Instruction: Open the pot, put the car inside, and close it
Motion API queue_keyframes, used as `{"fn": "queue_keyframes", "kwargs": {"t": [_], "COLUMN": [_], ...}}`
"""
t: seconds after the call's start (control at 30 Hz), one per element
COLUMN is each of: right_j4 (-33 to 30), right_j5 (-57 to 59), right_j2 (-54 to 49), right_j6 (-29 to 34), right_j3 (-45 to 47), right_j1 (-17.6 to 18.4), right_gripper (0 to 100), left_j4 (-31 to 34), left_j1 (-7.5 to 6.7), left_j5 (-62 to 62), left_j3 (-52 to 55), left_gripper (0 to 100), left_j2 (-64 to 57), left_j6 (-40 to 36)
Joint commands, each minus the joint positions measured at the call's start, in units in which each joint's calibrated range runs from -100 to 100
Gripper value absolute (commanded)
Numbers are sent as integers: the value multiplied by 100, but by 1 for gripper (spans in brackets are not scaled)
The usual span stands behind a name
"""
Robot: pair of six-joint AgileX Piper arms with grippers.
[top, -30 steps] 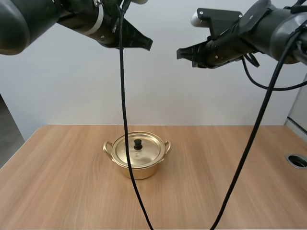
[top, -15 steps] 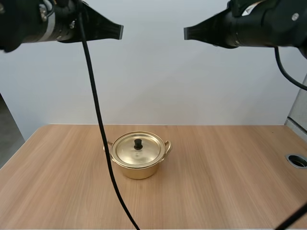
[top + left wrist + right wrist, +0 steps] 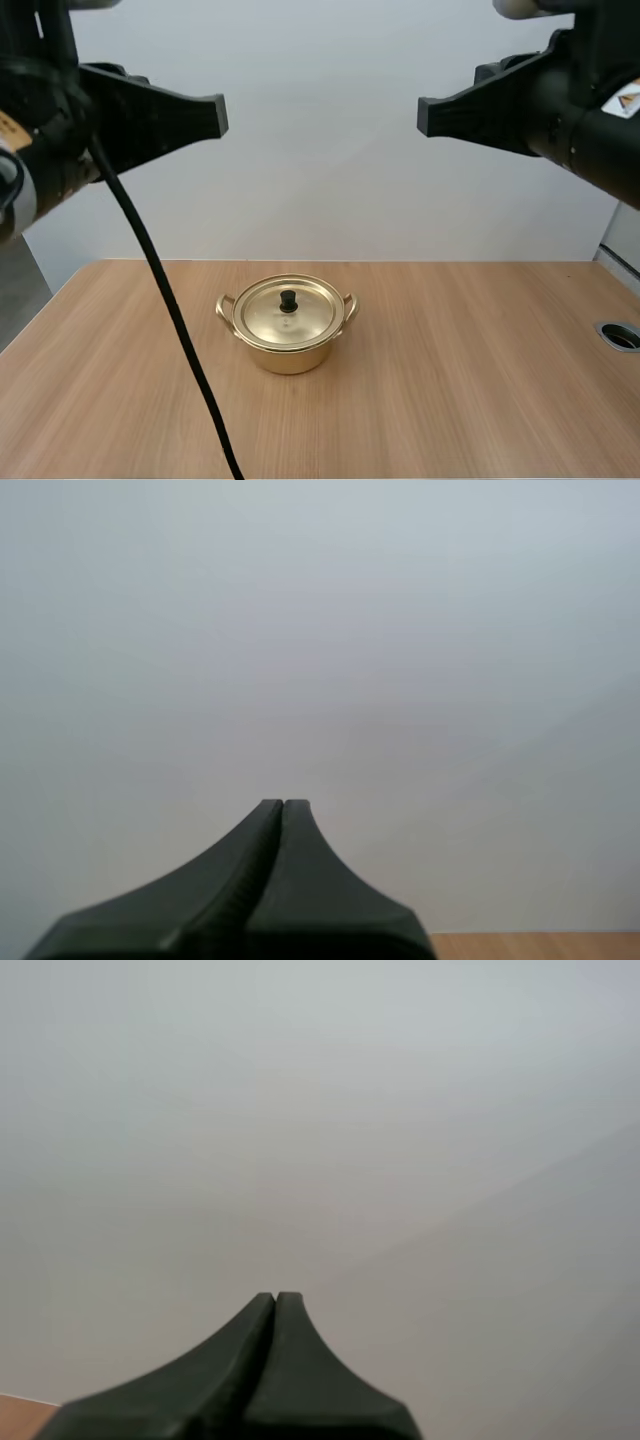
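The gold pot [image 3: 287, 350] stands on the wooden table [image 3: 480, 390], a little left of the middle and nearer to the far edge than to the near edge. Its lid [image 3: 270, 318] sits flat on it, closed, with the black knob [image 3: 288, 299] upright in the centre. The surface around the pot is bare on all sides, with wide room toward the left edge, the right edge and the near edge. A round metal fitting [image 3: 618, 335] is set in the surface at the right edge, well apart from the pot. The left gripper [image 3: 215, 115] and the right gripper [image 3: 425, 112] both hang high above the table, tips turned toward each other with a wide gap between them. On each the fingers are pressed together into one dark wedge and grasp nothing
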Motion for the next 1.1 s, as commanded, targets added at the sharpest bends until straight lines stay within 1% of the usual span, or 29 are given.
{"fn": "queue_keyframes", "kwargs": {"t": [0.0,0.17,0.23,0.3,0.4,0.5,0.63,0.7,0.77,0.9,1.07], "right_j4": [293,574,699,712,724,737,855,869,907,998,1022], "right_j5": [-32,-405,-481,-634,-910,-1461,-2913,-3321,-3320,-3275,-3229], "right_j2": [-595,-1421,-1732,-1932,-1973,-1973,-1973,-1973,-1973,-1973,-1973], "right_j6": [-178,-317,-433,-758,-922,-922,-912,-912,-901,-901,-901], "right_j3": [303,1042,1351,1705,2284,2935,3859,4210,4556,5094,5464], "right_j1": [0,0,0,0,0,0,0,8,29,44,50], "right_gripper": [0,0,0,0,0,0,0,0,0,0,0], "left_j4": [-16,-32,-32,-32,67,175,491,491,494,494,494], "left_j1": [-1,-1,-1,-1,-1,-1,-1,-1,-1,21,126], "left_j5": [5,-144,-417,-811,-1366,-2092,-3360,-3828,-4129,-4151,-4114], "left_j3": [395,931,1126,1369,1798,2450,3440,3937,4399,4936,5330], "left_gripper": [0,0,0,0,0,0,0,0,0,0,0], "left_j2": [-559,-1293,-1553,-1685,-1701,-1701,-1701,-1712,-1800,-1919,-1919], "left_j6": [7,15,15,87,87,87,87,87,87,87,68]}}
